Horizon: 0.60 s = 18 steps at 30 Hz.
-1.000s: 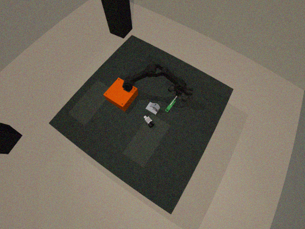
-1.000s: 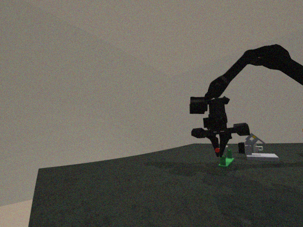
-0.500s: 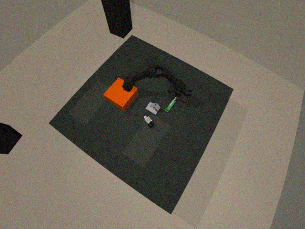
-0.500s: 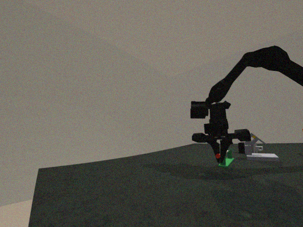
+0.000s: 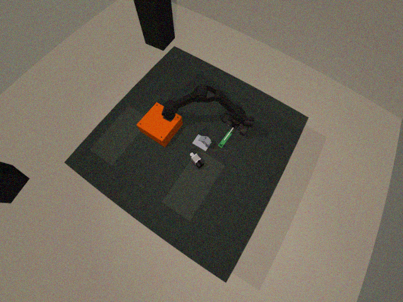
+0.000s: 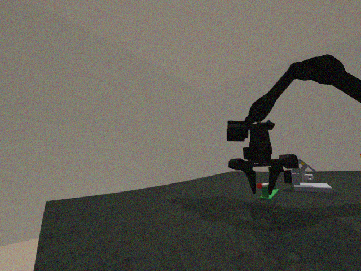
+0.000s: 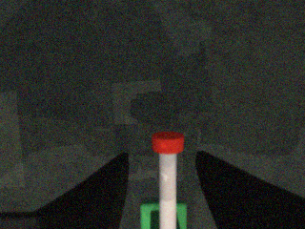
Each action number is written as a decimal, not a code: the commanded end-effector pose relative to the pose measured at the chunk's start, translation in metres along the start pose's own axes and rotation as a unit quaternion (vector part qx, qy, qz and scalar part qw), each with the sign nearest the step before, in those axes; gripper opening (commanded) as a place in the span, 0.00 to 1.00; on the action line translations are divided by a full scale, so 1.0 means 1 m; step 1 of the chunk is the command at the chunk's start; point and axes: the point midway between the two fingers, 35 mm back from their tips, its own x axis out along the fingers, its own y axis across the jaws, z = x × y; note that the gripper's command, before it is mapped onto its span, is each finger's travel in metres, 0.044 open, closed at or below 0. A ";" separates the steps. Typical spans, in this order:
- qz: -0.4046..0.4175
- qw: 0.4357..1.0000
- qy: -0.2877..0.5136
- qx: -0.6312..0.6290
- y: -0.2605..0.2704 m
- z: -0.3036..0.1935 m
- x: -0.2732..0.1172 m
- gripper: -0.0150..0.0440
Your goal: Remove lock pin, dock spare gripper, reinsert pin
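My gripper is open, with one finger on each side of the lock pin, near its head. The pin has a white shaft and a red head. It lies along the green rack, its head sticking out past one end. The fingers stand apart from the shaft in the wrist view. The pale grey mount has a tilted upper part; no pin shows in it. The spare gripper, white and black, lies apart from the mount.
The orange block stands at the arm's base, beyond the mount from the rack. Two lighter rectangles mark the dark table top. Dark posts stand outside it.
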 end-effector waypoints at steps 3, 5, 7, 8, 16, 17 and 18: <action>0.000 1.000 0.000 0.000 0.001 0.003 -0.012 0.59; 0.004 1.000 0.002 0.001 0.002 0.003 -0.014 0.59; 0.006 1.000 0.003 0.002 0.003 0.003 -0.018 0.59; 0.007 1.000 0.004 0.003 0.004 0.004 -0.020 0.59; 0.013 1.000 0.007 0.006 0.006 0.007 -0.037 0.59; 0.014 1.000 0.007 0.006 0.007 0.007 -0.039 0.59; 0.015 1.000 0.008 0.007 0.007 0.008 -0.041 0.59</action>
